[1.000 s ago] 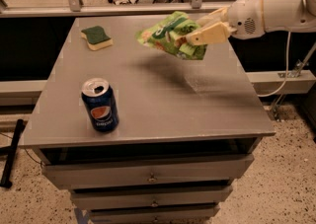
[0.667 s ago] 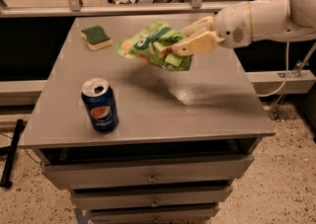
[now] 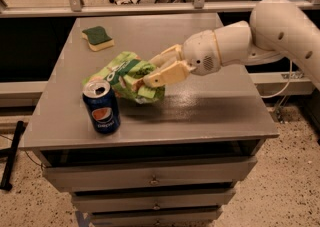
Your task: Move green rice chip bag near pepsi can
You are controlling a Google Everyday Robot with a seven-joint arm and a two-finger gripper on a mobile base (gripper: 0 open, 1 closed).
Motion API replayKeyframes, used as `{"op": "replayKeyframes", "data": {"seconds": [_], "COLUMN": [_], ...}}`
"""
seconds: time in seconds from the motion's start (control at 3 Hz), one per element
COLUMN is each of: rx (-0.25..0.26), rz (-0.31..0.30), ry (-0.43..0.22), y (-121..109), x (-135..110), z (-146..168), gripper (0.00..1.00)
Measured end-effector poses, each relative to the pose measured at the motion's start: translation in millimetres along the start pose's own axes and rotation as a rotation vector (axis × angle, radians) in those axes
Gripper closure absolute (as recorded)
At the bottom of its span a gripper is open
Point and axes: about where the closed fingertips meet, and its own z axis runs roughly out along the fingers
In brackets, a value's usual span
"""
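Green rice chip bag [image 3: 122,73] has swung left and down; my gripper [image 3: 149,73] pinches its right end, pepsi can [image 3: 102,107] just beside it, near-left.

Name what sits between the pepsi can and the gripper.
The green rice chip bag, held by the gripper beside the pepsi can; camera view.

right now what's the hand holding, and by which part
The hand over the table grips the green rice chip bag by the end away from the pepsi can.
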Motion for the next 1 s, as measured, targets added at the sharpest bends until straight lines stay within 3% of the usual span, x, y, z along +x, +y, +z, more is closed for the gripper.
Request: {"op": "replayKeyframes", "data": {"seconds": [0.33, 1.0], "rx": [-0.053, -0.082], "rz": [0.0, 0.006], "ry": [0.009, 0.019], "y": [15, 25], "x": [8, 20], "z": [21, 36], "gripper": [0.82, 0.36]}}
